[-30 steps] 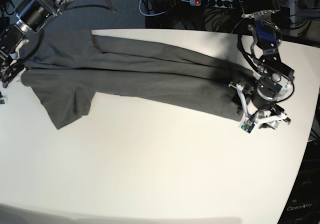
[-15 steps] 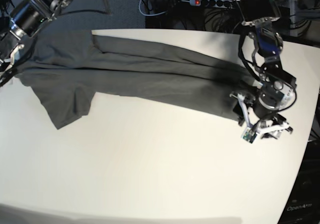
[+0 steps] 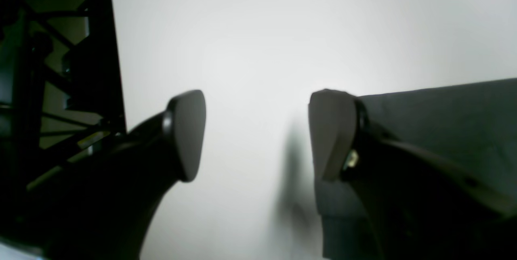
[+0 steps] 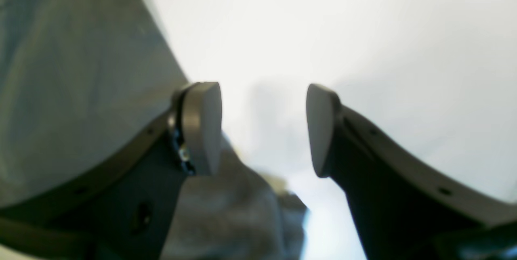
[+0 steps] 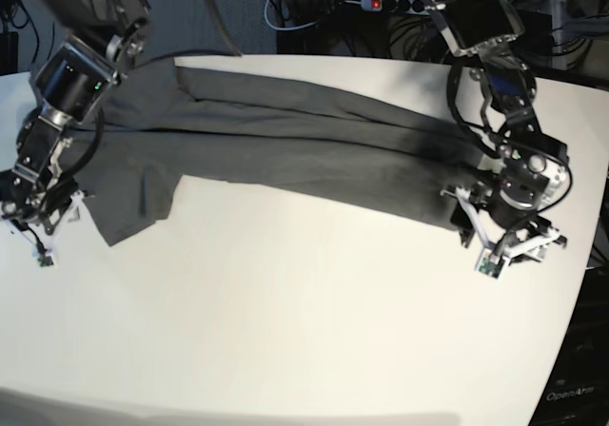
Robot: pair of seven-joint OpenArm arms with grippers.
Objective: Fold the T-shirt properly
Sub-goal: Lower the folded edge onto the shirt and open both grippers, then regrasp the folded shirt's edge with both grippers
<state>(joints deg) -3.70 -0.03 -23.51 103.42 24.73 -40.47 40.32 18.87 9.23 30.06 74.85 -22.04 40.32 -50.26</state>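
The dark grey T-shirt (image 5: 285,145) lies in a long folded band across the white table (image 5: 285,302), with a sleeve flap at the left front. My left gripper (image 5: 512,242) hovers just off the shirt's right end, open and empty. In the left wrist view (image 3: 258,135) the shirt's edge (image 3: 444,114) lies behind the right finger (image 3: 329,131). My right gripper (image 5: 40,219) is at the shirt's left front corner, open and empty. In the right wrist view (image 4: 262,128) the shirt (image 4: 72,82) lies behind the left finger (image 4: 202,126); bare table shows between the jaws.
A power strip (image 5: 400,5) and cables lie behind the table's far edge. The table's right edge (image 5: 582,283) runs close to my left gripper. A dark rack (image 3: 60,70) stands off that edge.
My right arm swung forward along the shirt's left edge, down to its front corner. My left gripper moved slightly forward past the shirt's right end. The shirt stayed put.
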